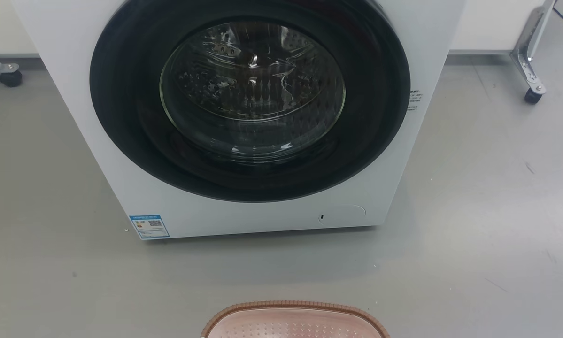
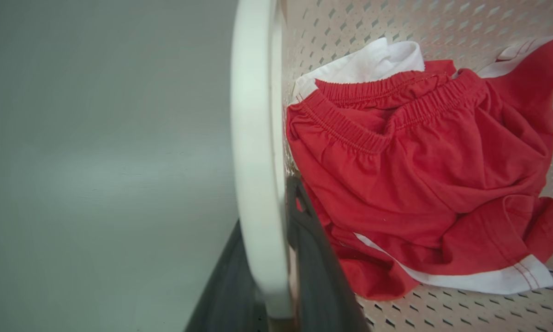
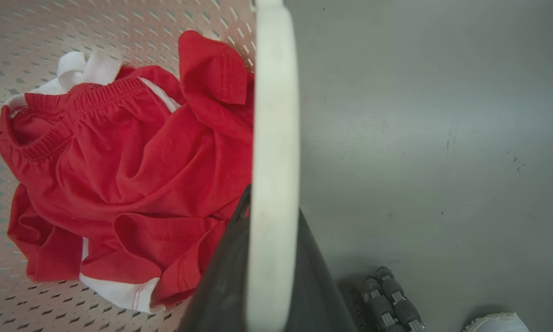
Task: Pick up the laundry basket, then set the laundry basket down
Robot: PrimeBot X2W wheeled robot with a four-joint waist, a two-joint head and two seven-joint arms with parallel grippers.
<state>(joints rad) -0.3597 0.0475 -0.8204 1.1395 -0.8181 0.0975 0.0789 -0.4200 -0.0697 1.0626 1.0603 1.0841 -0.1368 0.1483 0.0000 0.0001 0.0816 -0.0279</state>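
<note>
The laundry basket (image 1: 294,306) shows its brown woven-look rim and pink perforated wall at the bottom middle of the head view, in front of the washing machine. In the left wrist view my left gripper (image 2: 267,216) is shut on the basket's white handle (image 2: 253,138), one dark finger on each side. My right gripper (image 3: 274,216) is shut on the other white handle (image 3: 274,115) in the same way. Red and white clothes (image 2: 419,175) lie on the perforated basket floor (image 3: 27,37). Whether the basket rests on the floor I cannot tell.
A white washing machine (image 1: 262,216) with a round dark glass door (image 1: 250,94) stands just beyond the basket. Caster legs stand at the far right (image 1: 532,89) and far left (image 1: 10,75). A roller wheel (image 3: 389,299) and a white shoe (image 3: 493,323) sit on the grey floor.
</note>
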